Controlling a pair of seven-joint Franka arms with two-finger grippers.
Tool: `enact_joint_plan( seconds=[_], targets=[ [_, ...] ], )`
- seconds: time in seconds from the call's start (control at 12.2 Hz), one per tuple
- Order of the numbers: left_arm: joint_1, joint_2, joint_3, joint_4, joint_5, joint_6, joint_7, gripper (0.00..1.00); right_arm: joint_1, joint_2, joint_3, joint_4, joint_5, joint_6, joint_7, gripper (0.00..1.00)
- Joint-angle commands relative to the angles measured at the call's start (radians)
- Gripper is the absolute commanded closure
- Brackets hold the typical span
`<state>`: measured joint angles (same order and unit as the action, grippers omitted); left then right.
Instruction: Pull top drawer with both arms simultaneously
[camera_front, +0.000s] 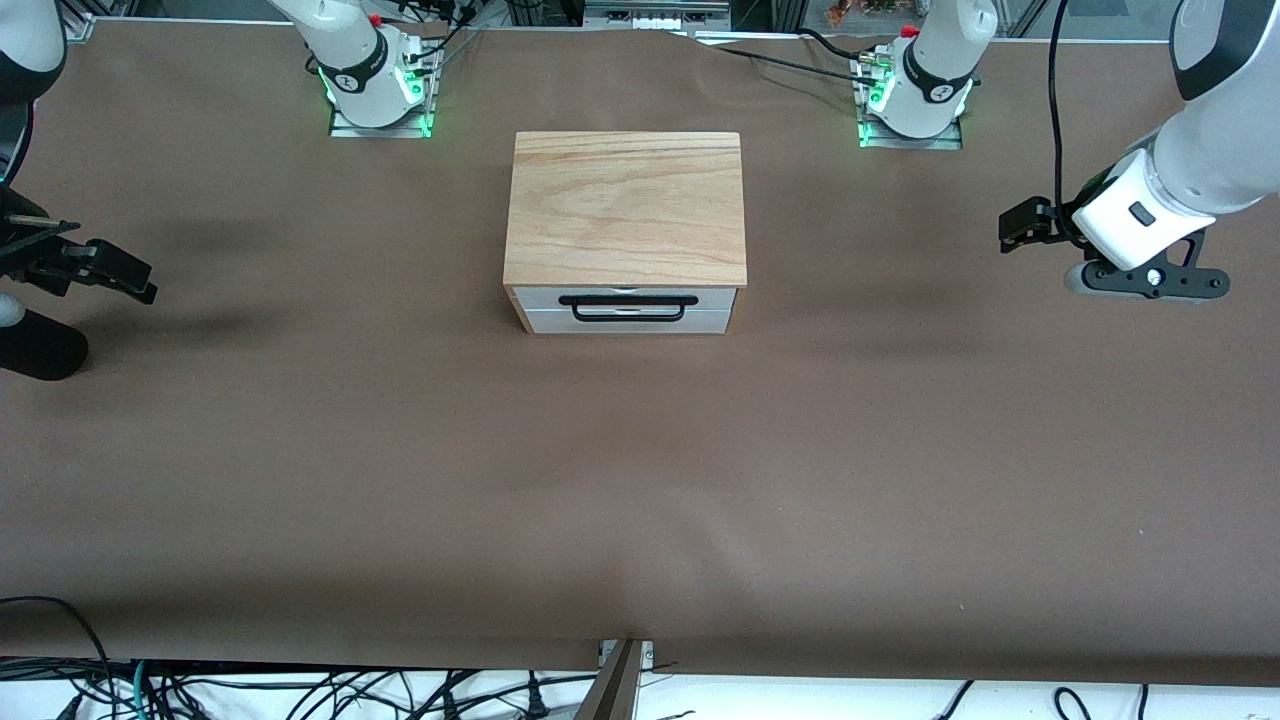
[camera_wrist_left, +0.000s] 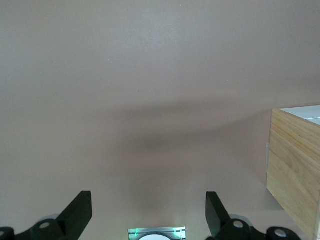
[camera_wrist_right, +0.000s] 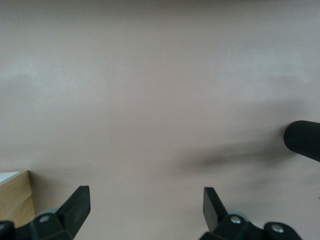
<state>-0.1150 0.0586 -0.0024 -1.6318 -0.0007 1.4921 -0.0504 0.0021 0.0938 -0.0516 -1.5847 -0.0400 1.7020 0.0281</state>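
Note:
The cabinet stands mid-table with its oak top board up. Its top drawer is pushed in, the white-grey front flush and the long black bar handle facing the front camera. My left gripper hangs open over bare table toward the left arm's end, well clear of the cabinet. My right gripper hangs open over the table toward the right arm's end, equally far off. In the left wrist view the open gripper holds nothing, and the cabinet's wooden side shows. The right wrist view shows open, bare fingers and a cabinet corner.
Brown paper covers the table. The arm bases glow green farther from the front camera than the cabinet. A black cylinder sits near the right gripper. A lower drawer front lies under the top one.

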Motion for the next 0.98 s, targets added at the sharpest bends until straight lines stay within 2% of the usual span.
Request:
enact_joint_plan(
  seconds=[0.0,0.16,0.33,0.57,0.82,0.9],
  targets=[
    [0.005,0.021,0.001,0.030,-0.004,0.008,0.024,0.00,-0.007,-0.002,0.003,0.008,0.015,-0.005,-0.016,0.00],
    [0.037,0.058,0.008,0.015,-0.072,0.094,0.131,0.00,-0.004,0.000,0.003,0.008,0.012,-0.005,-0.016,0.00],
    [0.040,0.087,0.008,0.001,-0.099,0.149,0.136,0.00,-0.004,0.017,0.003,0.008,0.015,-0.008,-0.010,0.00],
    [0.041,0.118,0.010,-0.124,-0.159,0.340,0.138,0.00,0.012,0.047,0.006,0.006,0.026,-0.005,-0.007,0.00],
    [0.038,0.130,0.007,-0.276,-0.166,0.543,0.149,0.00,0.030,0.122,0.006,0.006,0.182,-0.011,-0.043,0.00],
    [0.035,0.135,0.001,-0.318,-0.185,0.583,0.150,0.00,0.030,0.133,0.004,0.002,0.297,-0.012,-0.072,0.00]
  ],
)
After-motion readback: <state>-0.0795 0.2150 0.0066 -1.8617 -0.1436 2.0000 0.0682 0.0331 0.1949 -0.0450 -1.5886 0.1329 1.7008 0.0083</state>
